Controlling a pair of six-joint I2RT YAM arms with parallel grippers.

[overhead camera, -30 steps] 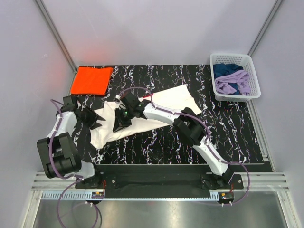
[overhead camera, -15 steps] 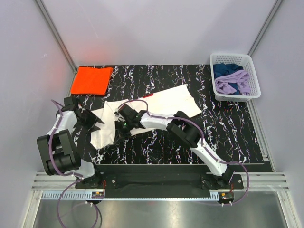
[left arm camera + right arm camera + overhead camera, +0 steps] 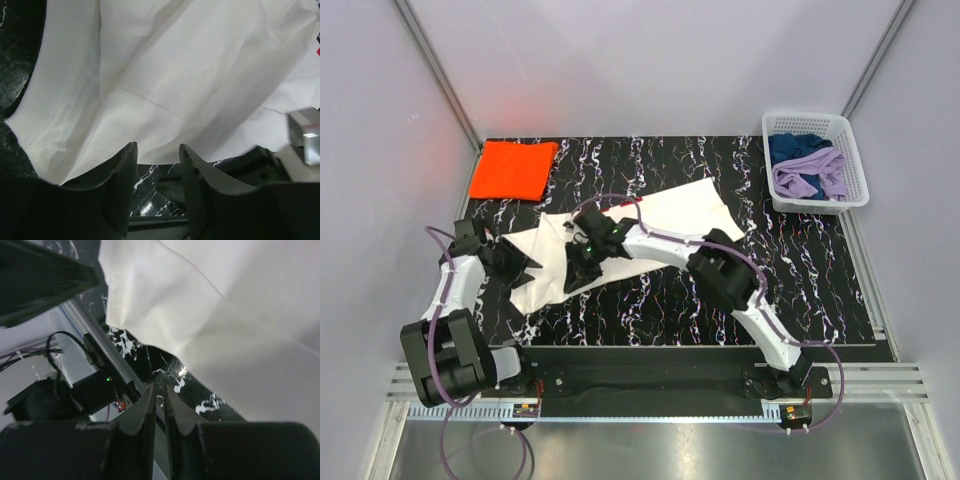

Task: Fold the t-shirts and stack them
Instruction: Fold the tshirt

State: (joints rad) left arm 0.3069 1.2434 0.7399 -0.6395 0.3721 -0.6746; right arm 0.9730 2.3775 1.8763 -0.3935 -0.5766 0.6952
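The white t-shirt [image 3: 670,220] lies loosely spread and wrinkled across the middle of the black marbled table, with a bit of red at its far edge [image 3: 626,203]. The orange t-shirt [image 3: 513,168] lies folded at the far left corner. My left gripper [image 3: 523,268] is open and empty at the shirt's near left edge; in the left wrist view [image 3: 157,147] white cloth [image 3: 165,75] lies just beyond the fingertips. My right gripper [image 3: 577,278] is shut at the shirt's near edge; in the right wrist view [image 3: 159,385] nothing shows between its fingers and the cloth [image 3: 225,315] lies beside it.
A white plastic basket [image 3: 850,160] at the far right holds blue and purple clothes. Grey walls enclose the table on three sides. A metal rail [image 3: 650,385] runs along the near edge by the arm bases.
The shirt's left part lies about where it was. My left gripper dropped back toward the near edge. My right gripper shifted slightly nearer along the shirt's near edge.
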